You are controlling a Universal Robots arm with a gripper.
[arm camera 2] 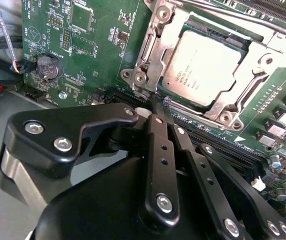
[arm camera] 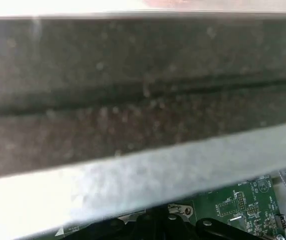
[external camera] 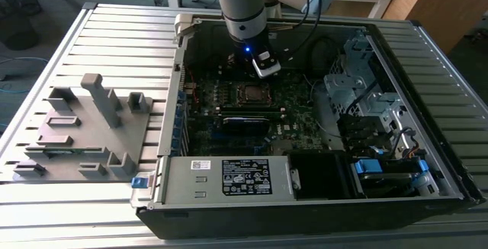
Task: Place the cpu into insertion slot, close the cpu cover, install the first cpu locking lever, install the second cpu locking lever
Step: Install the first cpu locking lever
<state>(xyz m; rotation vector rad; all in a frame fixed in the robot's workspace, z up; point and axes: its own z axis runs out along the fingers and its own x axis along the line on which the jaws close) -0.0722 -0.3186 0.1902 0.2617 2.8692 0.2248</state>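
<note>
Already the small square cpu with its dull silver-grey top sits in the dark insertion slot of the green motherboard. The thin silver cpu cover frame lies down over its edges, and a thin steel lever rod runs along the socket's far side. The black two-finger gripper hangs at the near corner, fingers drawn together. If the tips slip, they could scrape the board, or a sprung lever could snap back.

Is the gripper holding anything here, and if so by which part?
Cannot be told for sure. The black gripper has its jaws together at a corner of the silver metal cpu cover; nothing shows between them.
</note>
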